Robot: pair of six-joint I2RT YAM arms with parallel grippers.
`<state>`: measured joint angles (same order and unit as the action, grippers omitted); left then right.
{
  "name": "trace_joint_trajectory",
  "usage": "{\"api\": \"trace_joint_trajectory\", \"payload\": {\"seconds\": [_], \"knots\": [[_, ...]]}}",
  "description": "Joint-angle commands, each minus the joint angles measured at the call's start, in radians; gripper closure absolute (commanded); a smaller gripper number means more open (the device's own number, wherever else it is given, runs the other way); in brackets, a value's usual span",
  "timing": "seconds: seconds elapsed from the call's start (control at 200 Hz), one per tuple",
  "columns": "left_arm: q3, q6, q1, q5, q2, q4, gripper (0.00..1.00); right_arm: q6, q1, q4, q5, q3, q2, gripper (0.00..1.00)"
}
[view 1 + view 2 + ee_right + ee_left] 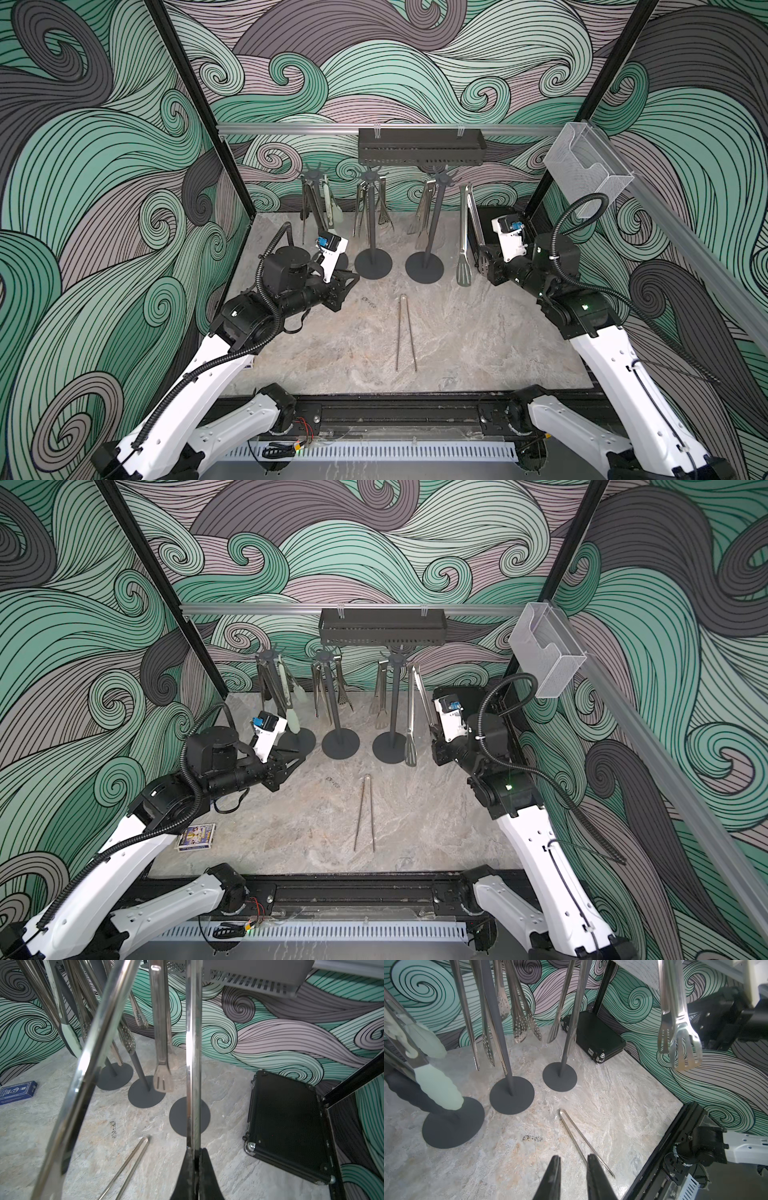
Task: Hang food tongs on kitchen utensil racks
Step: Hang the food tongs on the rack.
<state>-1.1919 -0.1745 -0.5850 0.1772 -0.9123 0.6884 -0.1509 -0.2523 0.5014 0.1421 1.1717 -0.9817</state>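
Three dark grey kitchen utensil racks stand in a row at the back: left (315, 176), middle (372, 224) and right (434, 220). Several steel food tongs hang from them; pale-green-tipped tongs (438, 1084) hang on the left one. My right gripper (195, 1150) is shut on one arm of large slotted-tip steel tongs (464, 232), held upright just right of the right rack. Thin steel tongs (405, 332) lie flat mid-table. My left gripper (574, 1159) hovers near the left rack's base, slightly open with nothing between its fingers.
A black perforated shelf (419, 145) hangs on the back rail above the racks. A clear mesh box (590, 166) hangs on the right rail. A black case (286, 1122) lies at the back right. A blue card box (197, 835) lies at the front left.
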Motion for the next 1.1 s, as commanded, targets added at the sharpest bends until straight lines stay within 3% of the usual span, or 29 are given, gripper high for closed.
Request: {"api": "trace_joint_trajectory", "payload": {"seconds": [0.0,0.16,0.34,1.096], "knots": [[0.003,-0.021,-0.006,0.025,0.018,-0.007,0.77,-0.064,0.078,-0.08,0.166,0.057,-0.034,1.0],[0.018,-0.019,-0.006,0.034,0.02,-0.028,0.77,-0.083,0.187,-0.107,0.302,0.109,-0.109,1.0],[0.029,-0.018,-0.006,0.054,0.01,-0.065,0.77,-0.113,0.23,-0.109,0.393,0.142,-0.191,1.0],[0.017,-0.011,-0.006,0.095,-0.054,-0.104,0.77,-0.072,0.271,-0.19,0.438,0.149,-0.295,1.0]]}}
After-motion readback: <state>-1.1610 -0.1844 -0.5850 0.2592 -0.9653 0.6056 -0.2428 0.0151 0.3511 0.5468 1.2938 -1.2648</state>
